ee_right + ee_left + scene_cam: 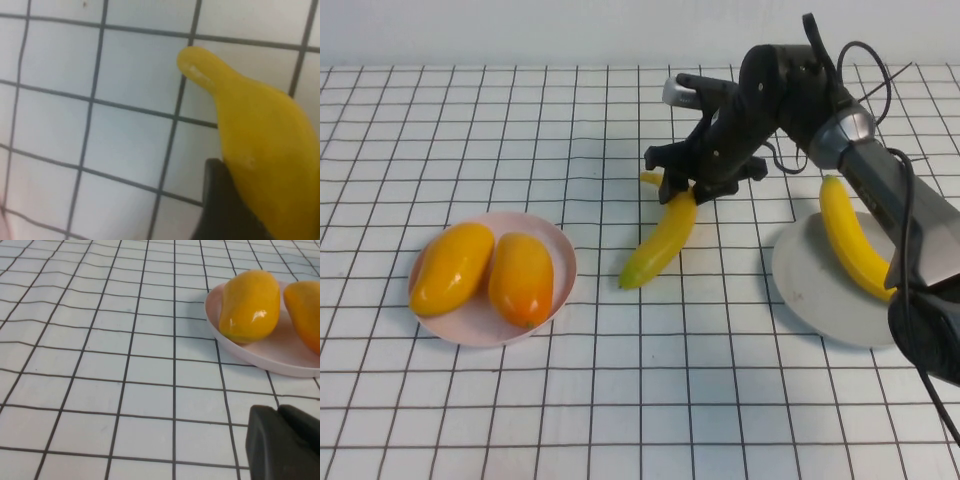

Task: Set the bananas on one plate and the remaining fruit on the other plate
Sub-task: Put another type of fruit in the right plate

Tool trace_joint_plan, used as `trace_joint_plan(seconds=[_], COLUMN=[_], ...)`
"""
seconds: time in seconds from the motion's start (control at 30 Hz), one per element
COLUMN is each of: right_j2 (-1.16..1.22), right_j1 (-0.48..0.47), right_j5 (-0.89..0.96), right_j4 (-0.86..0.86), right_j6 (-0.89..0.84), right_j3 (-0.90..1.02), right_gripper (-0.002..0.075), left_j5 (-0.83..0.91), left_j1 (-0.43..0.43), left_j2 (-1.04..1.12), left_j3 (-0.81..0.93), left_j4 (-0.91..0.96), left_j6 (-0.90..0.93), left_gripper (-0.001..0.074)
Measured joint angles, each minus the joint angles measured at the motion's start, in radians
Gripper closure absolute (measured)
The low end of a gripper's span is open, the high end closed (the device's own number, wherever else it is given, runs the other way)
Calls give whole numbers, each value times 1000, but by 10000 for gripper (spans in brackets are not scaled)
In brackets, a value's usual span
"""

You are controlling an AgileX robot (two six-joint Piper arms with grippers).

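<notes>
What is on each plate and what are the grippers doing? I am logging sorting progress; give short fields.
pink plate: two mangoes, side by side
grey plate: one banana
loose banana: on the table between the plates
right gripper: down over the loose banana's stem end, a finger beside it, most likely gripping it
left gripper: shut, low over the table near the pink plate
remaining: loose banana to the grey plate
</notes>
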Motion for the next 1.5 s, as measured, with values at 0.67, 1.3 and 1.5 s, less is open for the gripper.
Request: trace_joint_plan(seconds=[0.67,1.3,1.5], right_j2=[-401,-631,-590], right_j1=[-10,-70,-70], right_j5=[42,-130,-128], right_j4=[-273,-355,-396], right_j6=[-288,-523,-531], right_j3=[377,912,912], right_gripper=[402,402,277], left_j5=[0,0,0], left_j1=[0,0,0], left_j2=[0,0,0], left_j3=[0,0,0], left_j4=[-2,-2,-2], left_j6=[0,0,0], left_gripper=[738,738,738])
